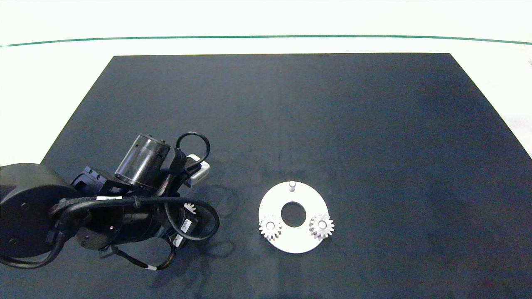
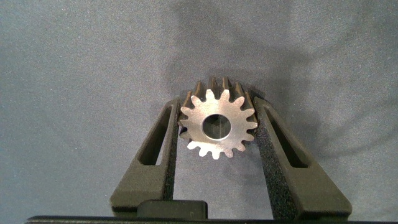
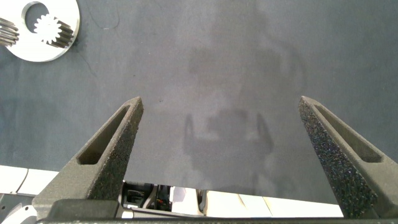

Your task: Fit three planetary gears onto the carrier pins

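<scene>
Left pincer (image 2: 217, 124) pinches a third gear (image 2: 217, 119); two gears (image 1: 270, 226) sit on the disc (image 1: 293, 245), right pincer (image 3: 219, 109) spread wide.

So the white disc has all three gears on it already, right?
No, the disc carries only two gears. The head view shows its far pin bare, and the left wrist view shows the third gear in the left gripper.
</scene>
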Action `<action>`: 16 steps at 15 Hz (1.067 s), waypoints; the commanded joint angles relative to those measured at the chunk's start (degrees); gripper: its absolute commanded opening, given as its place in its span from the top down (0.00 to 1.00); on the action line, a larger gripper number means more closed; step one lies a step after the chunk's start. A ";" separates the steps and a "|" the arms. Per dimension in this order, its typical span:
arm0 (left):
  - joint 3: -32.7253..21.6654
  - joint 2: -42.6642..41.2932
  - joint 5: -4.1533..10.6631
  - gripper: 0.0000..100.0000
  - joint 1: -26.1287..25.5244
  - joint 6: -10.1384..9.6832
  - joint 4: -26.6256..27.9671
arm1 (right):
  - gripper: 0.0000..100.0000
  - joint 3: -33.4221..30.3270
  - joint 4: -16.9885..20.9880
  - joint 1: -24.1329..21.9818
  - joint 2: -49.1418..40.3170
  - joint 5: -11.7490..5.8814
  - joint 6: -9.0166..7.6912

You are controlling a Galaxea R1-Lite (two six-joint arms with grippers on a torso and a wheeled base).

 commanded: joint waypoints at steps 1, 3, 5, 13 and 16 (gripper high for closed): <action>-0.17 -0.66 -0.03 0.78 -2.05 0.17 0.25 | 0.00 -0.01 0.19 0.01 0.07 -0.12 0.05; -0.78 -1.10 0.06 0.78 -4.51 0.44 0.25 | 0.00 -0.01 0.19 0.01 -0.01 -0.12 0.05; -2.19 -1.28 0.06 0.78 -6.88 0.53 0.25 | 0.00 -0.01 0.19 0.01 -0.10 -0.12 0.05; -11.42 1.54 0.33 0.78 -13.21 0.88 4.73 | 0.00 0.78 0.10 0.09 -0.63 -0.03 0.67; -13.61 3.56 0.41 0.78 -14.62 1.32 4.82 | 0.00 0.87 0.19 0.09 -1.42 -0.12 0.67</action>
